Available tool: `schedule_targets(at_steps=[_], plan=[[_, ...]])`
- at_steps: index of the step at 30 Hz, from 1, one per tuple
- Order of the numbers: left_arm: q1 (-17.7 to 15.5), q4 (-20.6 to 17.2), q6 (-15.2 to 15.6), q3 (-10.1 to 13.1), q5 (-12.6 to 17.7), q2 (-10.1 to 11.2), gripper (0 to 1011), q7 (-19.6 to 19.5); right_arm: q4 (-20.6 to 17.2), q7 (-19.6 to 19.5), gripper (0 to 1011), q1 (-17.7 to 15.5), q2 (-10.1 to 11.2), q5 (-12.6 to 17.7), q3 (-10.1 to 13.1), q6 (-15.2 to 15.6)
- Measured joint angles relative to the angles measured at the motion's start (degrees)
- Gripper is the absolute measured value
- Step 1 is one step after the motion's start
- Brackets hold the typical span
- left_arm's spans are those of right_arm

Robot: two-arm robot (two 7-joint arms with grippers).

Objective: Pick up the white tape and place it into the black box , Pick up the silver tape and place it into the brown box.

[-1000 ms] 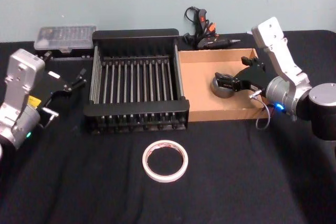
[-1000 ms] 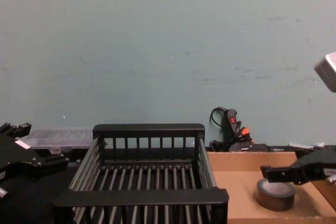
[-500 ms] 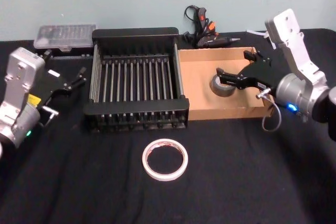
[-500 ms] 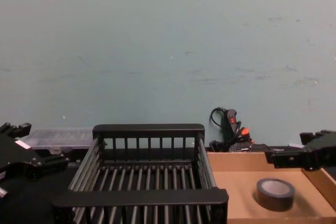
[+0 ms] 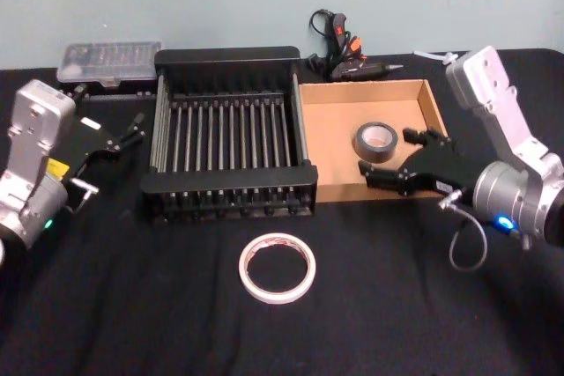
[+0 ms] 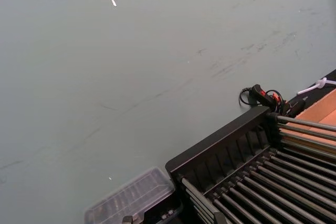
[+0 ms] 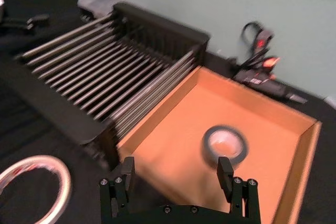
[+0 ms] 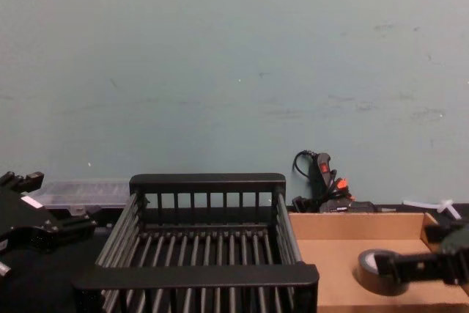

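The wide roll of white tape with red printing on its inner ring (image 5: 277, 269) lies flat on the black-clothed table (image 5: 132, 305), alone in front of the black slatted plastic crate (image 5: 229, 59) and not yet lifted. The small dull grey-silver roll of tape (image 5: 375, 140) sits flat on the floor of the shallow tan cardboard box (image 5: 330, 121), so that half of the job looks done.

The right gripper (image 5: 407, 157) hangs with its jaws apart and empty at the box's near right corner, just beside the grey roll; its wrist view shows the white roll low and off to its left, past the crate's front corner. The left gripper (image 5: 113, 139) is parked beside the crate's left wall, jaws spread with nothing between them.

The white roll lies between the two arms, toward the robot from both boxes. The right gripper looks somewhat nearer, but it must travel leftward and back toward the robot. Lying flat, the roll has no long axis to align with.
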Motion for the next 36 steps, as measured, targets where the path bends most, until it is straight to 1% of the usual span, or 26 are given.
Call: schedule_targets(at_steps=[6,9,15,21,25,27,32,36], plan=[[0.00,0.00,0.00,0.00,0.00,0.00,1001,0.00,-1.93,0.46,1002,-1.91,1.35,1.21,-1.07,1.68],[0.00,0.00,0.00,0.00,0.00,0.00,1002,0.00,-2.18,0.59,1002,-2.25,1.63,1.61,-1.54,2.10],[0.00,0.00,0.00,0.00,0.00,0.00,1001,0.00,-2.04,1.26,1002,-2.11,1.92,2.54,-3.42,3.13],[0.00,0.00,0.00,0.00,0.00,0.00,1001,0.00,-0.74,1.61,1002,-0.49,1.35,3.03,-6.10,3.78],[0.00,0.00,0.00,0.00,0.00,0.00,1002,0.00,-0.01,1.62,1002,0.57,1.03,3.04,-7.42,4.09],[0.00,0.00,0.00,0.00,0.00,0.00,1001,0.00,0.70,1.68,1002,1.41,0.77,3.00,-8.55,4.18],[0.00,0.00,0.00,0.00,0.00,0.00,1001,0.00,2.43,1.97,1002,3.51,0.26,2.11,-11.16,4.26],[0.00,0.00,0.00,0.00,0.00,0.00,1001,0.00,3.31,2.19,1002,4.55,-0.03,1.53,-12.37,4.28]])
